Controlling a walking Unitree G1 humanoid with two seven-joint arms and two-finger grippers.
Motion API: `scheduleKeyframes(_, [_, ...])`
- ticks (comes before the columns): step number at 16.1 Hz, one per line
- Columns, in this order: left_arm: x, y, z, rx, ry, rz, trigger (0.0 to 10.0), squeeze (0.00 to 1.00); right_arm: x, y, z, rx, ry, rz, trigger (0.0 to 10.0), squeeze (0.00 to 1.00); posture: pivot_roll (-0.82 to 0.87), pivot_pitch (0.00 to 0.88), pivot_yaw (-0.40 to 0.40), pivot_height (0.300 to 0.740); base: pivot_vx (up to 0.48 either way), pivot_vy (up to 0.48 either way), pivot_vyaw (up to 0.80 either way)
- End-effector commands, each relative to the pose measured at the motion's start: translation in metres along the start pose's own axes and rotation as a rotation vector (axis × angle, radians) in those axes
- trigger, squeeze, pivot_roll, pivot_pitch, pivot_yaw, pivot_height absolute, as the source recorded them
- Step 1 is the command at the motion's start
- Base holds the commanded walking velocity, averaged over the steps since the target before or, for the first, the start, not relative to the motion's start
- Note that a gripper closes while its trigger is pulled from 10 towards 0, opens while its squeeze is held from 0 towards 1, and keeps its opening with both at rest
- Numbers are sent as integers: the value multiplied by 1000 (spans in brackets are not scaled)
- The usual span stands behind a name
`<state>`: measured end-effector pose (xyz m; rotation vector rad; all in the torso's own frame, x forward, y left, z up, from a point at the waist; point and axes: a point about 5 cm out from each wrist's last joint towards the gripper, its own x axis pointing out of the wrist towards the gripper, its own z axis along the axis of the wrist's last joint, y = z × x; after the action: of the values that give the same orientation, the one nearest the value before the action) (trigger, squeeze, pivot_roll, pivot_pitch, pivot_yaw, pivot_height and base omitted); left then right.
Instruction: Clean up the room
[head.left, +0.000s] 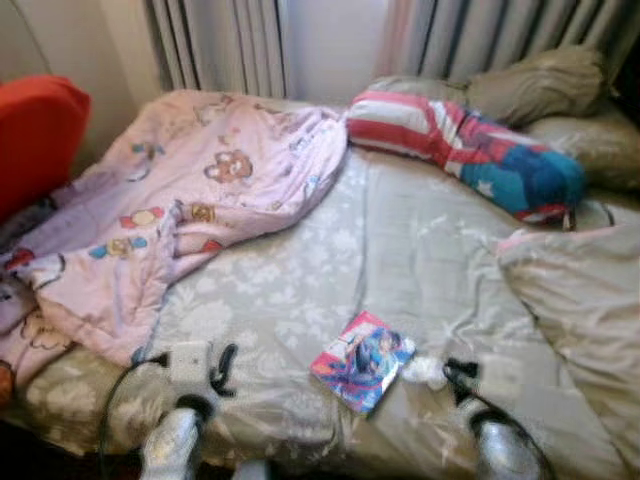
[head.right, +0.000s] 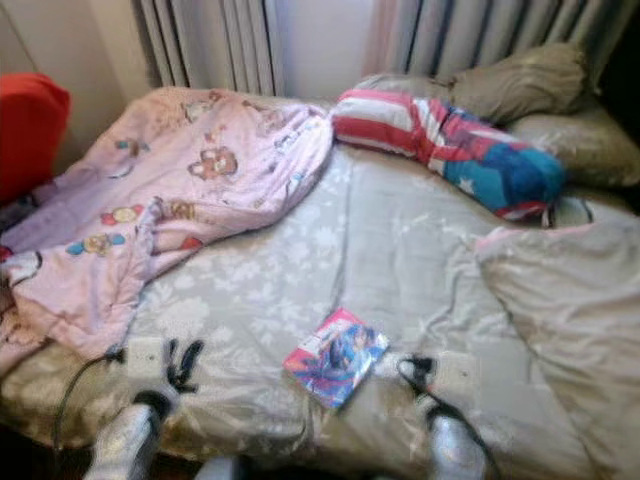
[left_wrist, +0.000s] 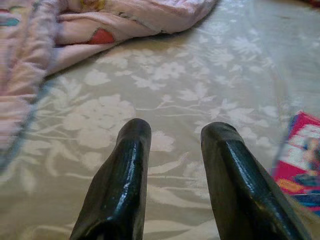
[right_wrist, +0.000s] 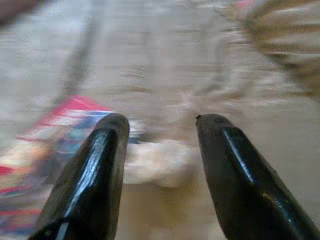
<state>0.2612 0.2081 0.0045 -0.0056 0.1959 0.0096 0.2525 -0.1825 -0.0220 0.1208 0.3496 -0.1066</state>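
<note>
My right pincer (right_wrist: 160, 145) hovers wide open over a crumpled white tissue (head.left: 424, 372) beside the book (head.left: 361, 361) on the bed (head.left: 400, 250), lined up to grab it. My left pincer (left_wrist: 172, 150) waits open.

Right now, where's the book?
The book lies on the grey floral bedspread near the bed's front edge, between the two arms, closer to the right pincer, with a small white crumpled thing beside it.

No legible text; book (head.left: 361, 361) cover blurred.
</note>
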Motion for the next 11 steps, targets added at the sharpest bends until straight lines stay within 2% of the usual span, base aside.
scheduleKeyframes(1, [3,-3,4,-10,-16,-3,10000,0,0,-8,0,3,7,-16,10000,0,108,48,-19,641,266,0,0])
scheduleKeyframes(3, [4,-8,5,-26,-19,-16,10000,0,4,-8,4,-15,18,-7,10000,0,107,68,-18,641,0,0,0])
scheduleKeyframes(7, [9,-20,14,-29,-54,-67,10000,0,16,3,19,-67,26,67,10000,0,121,141,-16,641,0,0,0])
scheduleKeyframes(11, [22,-39,41,-52,-150,-113,10000,0,31,9,42,-69,6,81,10000,0,134,231,-23,641,0,0,0])
